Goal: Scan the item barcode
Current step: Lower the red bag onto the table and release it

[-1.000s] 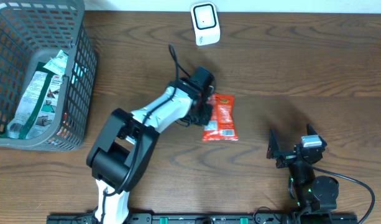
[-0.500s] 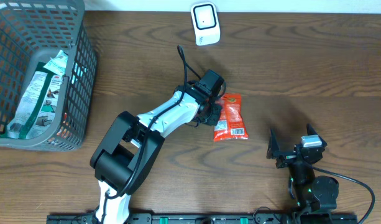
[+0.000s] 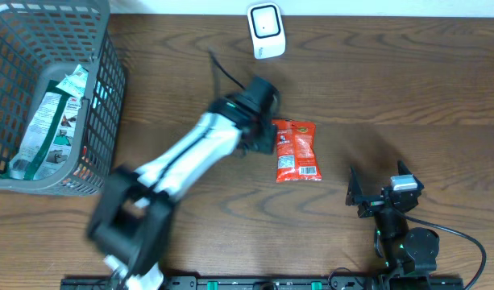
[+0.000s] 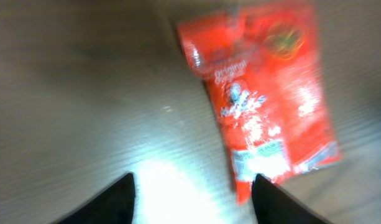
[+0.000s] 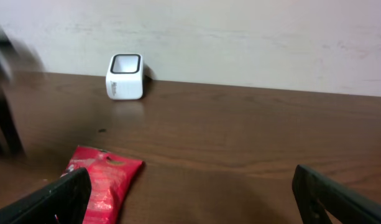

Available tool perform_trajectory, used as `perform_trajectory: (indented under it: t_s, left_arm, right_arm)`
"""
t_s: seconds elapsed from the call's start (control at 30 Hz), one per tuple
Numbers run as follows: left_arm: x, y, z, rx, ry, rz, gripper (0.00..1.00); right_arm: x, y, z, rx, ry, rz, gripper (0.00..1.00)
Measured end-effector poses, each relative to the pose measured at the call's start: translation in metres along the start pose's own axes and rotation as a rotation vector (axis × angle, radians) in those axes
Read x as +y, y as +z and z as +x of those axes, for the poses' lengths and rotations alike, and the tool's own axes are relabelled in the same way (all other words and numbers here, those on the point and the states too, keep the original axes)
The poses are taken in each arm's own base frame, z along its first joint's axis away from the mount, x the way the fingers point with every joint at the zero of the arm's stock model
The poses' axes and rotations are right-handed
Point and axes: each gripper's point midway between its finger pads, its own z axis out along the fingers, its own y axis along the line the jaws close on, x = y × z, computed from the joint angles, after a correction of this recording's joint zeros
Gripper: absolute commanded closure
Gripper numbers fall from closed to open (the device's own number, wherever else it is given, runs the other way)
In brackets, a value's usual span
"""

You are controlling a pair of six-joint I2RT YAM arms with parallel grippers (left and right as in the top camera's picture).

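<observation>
Red packet [image 3: 296, 151], one, white scanner [image 3: 265, 31], one, grey basket [image 3: 104, 103], one

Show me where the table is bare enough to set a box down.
Bare: the wide stretch right of the scanner and packet, behind the right hand; also the strip between basket and left arm. Crowded: around the packet, with the left hand beside it.

The snack packet [image 3: 296, 150] lies flat in the middle of the counter [image 3: 408, 89]. The left end effector [image 3: 264, 138] is just beside it, on its left. The scanner [image 3: 265, 31] stands behind them, at the far edge. The basket [image 3: 101, 89] sits at the far left, with bags [image 3: 49, 121] inside it. The right end effector [image 3: 381, 192] is near the front, to the right of the snack packet and apart from it.
</observation>
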Motion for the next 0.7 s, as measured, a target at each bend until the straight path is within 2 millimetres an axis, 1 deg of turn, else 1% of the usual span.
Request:
perform_trajectory:
  t_s: [0.03, 0.1, 0.13, 0.17, 0.2, 0.23, 0.3, 0.37, 0.4, 0.43, 0.47, 0.53, 0.57, 0.63, 0.67, 0.7]
  left_arm:
    - [0.003, -0.028, -0.014, -0.061, -0.016, 0.003, 0.32]
    - [0.016, -0.091, -0.043, -0.21, -0.048, -0.003, 0.3]
    - [0.024, -0.119, -0.053, -0.275, -0.069, -0.012, 0.29]
    - [0.036, -0.156, -0.063, -0.364, -0.097, -0.027, 0.28]
    - [0.05, -0.189, -0.07, -0.445, -0.127, -0.048, 0.28]
    - [0.065, -0.221, -0.073, -0.523, -0.16, -0.073, 0.29]
    - [0.097, -0.276, -0.071, -0.659, -0.233, -0.134, 0.28]
    - [0.136, -0.325, -0.055, -0.772, -0.331, -0.227, 0.27]
    - [0.162, -0.349, -0.04, -0.823, -0.407, -0.299, 0.27]
    - [0.182, -0.365, -0.026, -0.851, -0.475, -0.352, 0.24]
    - [0.199, -0.375, -0.012, -0.863, -0.534, -0.401, 0.21]
    - [0.232, -0.388, 0.015, -0.863, -0.668, -0.484, 0.19]
    - [0.247, -0.391, 0.028, -0.853, -0.731, -0.524, 0.18]
    - [0.274, -0.391, 0.052, -0.818, -0.853, -0.579, 0.16]
    - [0.284, -0.389, 0.06, -0.803, -0.902, -0.599, 0.16]
    - [0.299, -0.382, 0.072, -0.768, -0.979, -0.613, 0.16]
  right_arm:
    - [0.0, 0.0, 0.0, 0.0, 0.0, 0.0, 0.01]
    - [0.0, 0.0, 0.0, 0.0, 0.0, 0.0, 0.01]
    - [0.0, 0.0, 0.0, 0.0, 0.0, 0.0, 0.01]
    - [0.0, 0.0, 0.0, 0.0, 0.0, 0.0, 0.01]
    - [0.0, 0.0, 0.0, 0.0, 0.0, 0.0, 0.01]
    - [0.0, 0.0, 0.0, 0.0, 0.0, 0.0, 0.01]
    - [0.0, 0.0, 0.0, 0.0, 0.0, 0.0, 0.01]
    - [0.0, 0.0, 0.0, 0.0, 0.0, 0.0, 0.01]
    - [0.0, 0.0, 0.0, 0.0, 0.0, 0.0, 0.01]
    - [0.0, 0.0, 0.0, 0.0, 0.0, 0.0, 0.01]
    - [0.0, 0.0, 0.0, 0.0, 0.0, 0.0, 0.01]
    - [0.0, 0.0, 0.0, 0.0, 0.0, 0.0, 0.01]
    - [0.0, 0.0, 0.0, 0.0, 0.0, 0.0, 0.01]
    - [0.0, 0.0, 0.0, 0.0, 0.0, 0.0, 0.01]
    - [0.0, 0.0, 0.0, 0.0, 0.0, 0.0, 0.01]
    - [0.0, 0.0, 0.0, 0.0, 0.0, 0.0, 0.01]
